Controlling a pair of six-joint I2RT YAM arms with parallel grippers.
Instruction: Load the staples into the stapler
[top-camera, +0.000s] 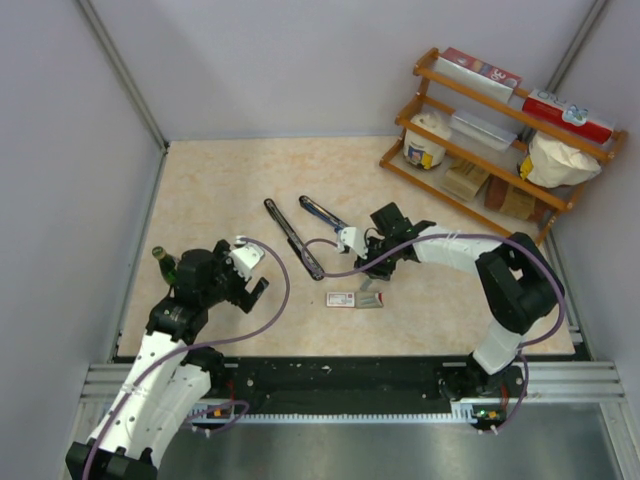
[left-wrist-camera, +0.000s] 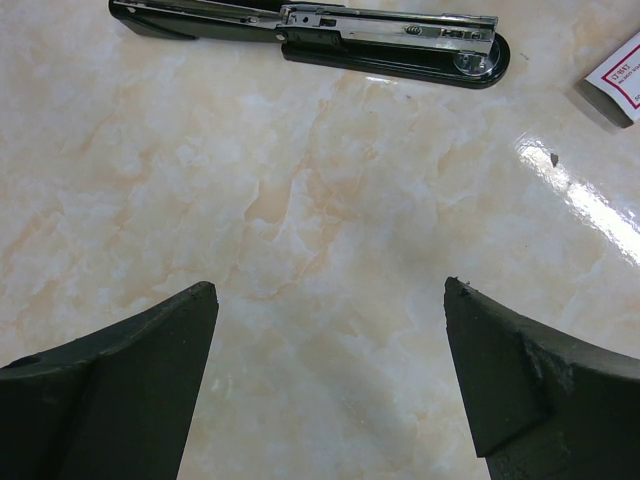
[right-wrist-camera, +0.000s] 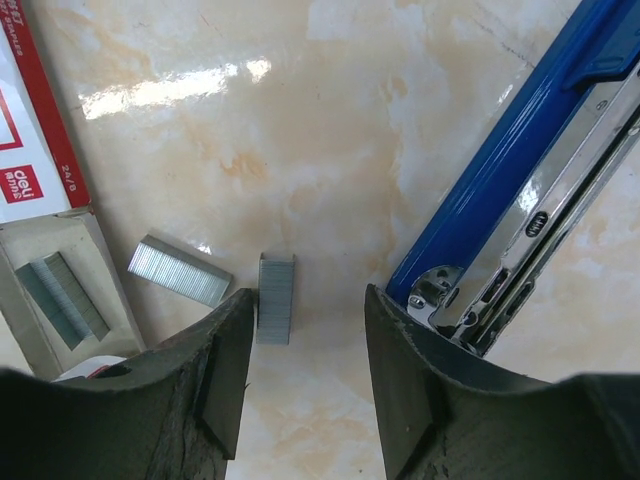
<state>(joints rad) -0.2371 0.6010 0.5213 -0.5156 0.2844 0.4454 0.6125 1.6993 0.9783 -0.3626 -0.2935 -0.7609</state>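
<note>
A blue stapler lies opened flat with its metal channel showing; in the top view it runs under my right gripper. A black stapler, also opened flat, lies left of it and shows at the top of the left wrist view. Two loose staple strips lie on the table: a short one between my right gripper's open fingers, close to the left finger, and a longer one further left. The white box with red print and its tray hold more staples. My left gripper is open and empty.
A wooden shelf with boxes, a tub and bags stands at the back right. A dark green bottle stands by the left arm. The staple box lies in front of the right gripper, and its corner shows in the left wrist view.
</note>
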